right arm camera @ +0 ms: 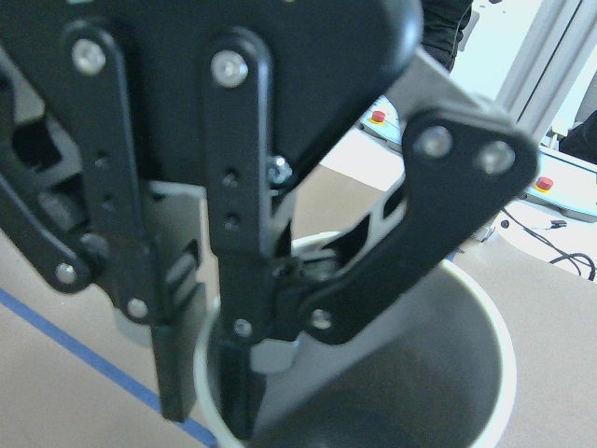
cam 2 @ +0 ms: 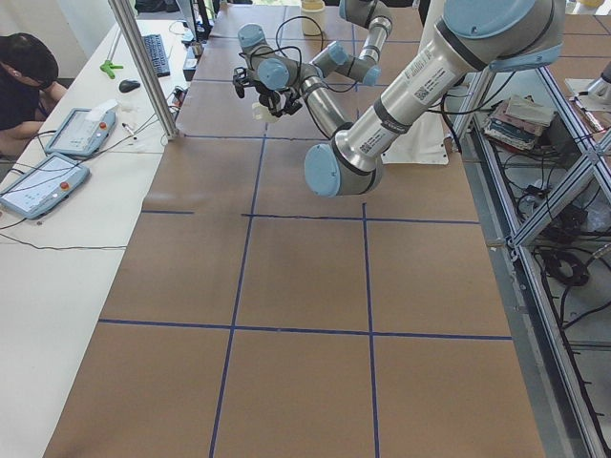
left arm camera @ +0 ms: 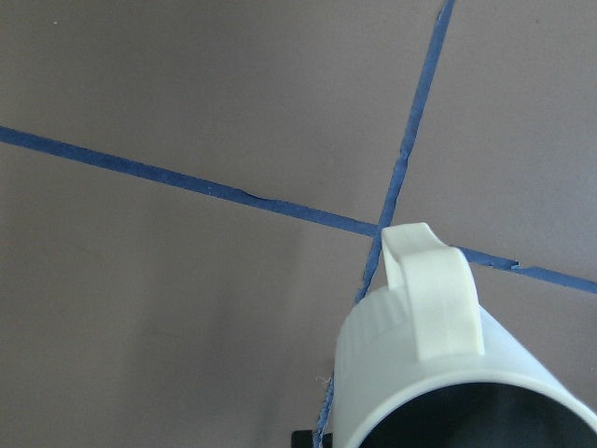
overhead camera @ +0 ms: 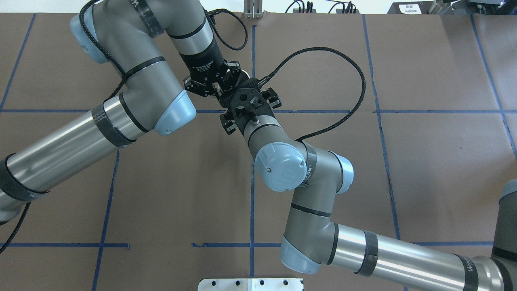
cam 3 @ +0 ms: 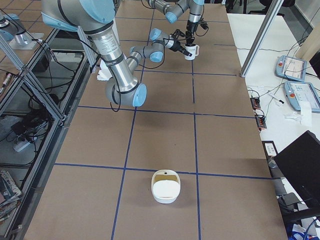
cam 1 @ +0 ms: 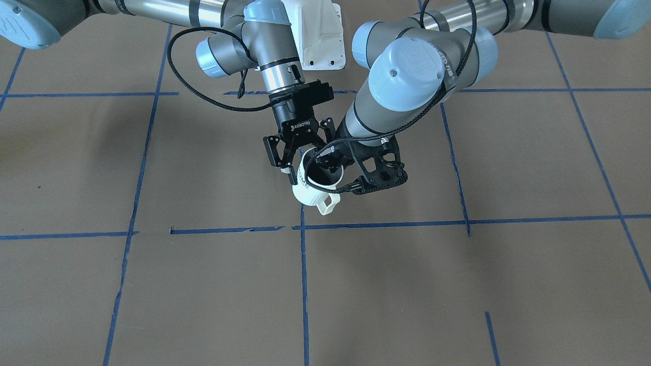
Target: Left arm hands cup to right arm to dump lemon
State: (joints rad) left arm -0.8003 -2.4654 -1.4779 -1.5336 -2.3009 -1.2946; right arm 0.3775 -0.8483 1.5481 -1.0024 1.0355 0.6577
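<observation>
Camera across the table: small white smooth cup with black "HOME" lettering (cam 1: 305, 195) hangs tilted above the brown paper-covered table (cam 1: 152, 284), its squarish handle (cam 1: 328, 204) on the near side. The left gripper (cam 1: 328, 163), coming from the right, reaches into the mouth and is clamped on the cup's wall. The right gripper (cam 1: 307, 160), coming from the left, stands spread, with one finger (cam 1: 291, 178) beside the lettering; whether it touches cannot be told.
Overhead camera: both grippers meet over the far middle of the table. The right gripper's fingers are apart, and the cup is almost wholly hidden beneath them.
Left-end camera: the cup (cam 2: 259, 111) is a white speck between the grippers at the far end.
Right-end camera: the cup (cam 3: 190, 51) is far off. A white rounded-square container (cam 3: 165, 199) sits on the near table, well apart.
Left wrist camera: the cup fills the lower right, handle uppermost, over crossing blue tape lines (left arm camera: 187, 182).
Right wrist camera: the left gripper's black fingers (right arm camera: 238, 392) pinch the rim, one inside the grey interior, one outside.
</observation>
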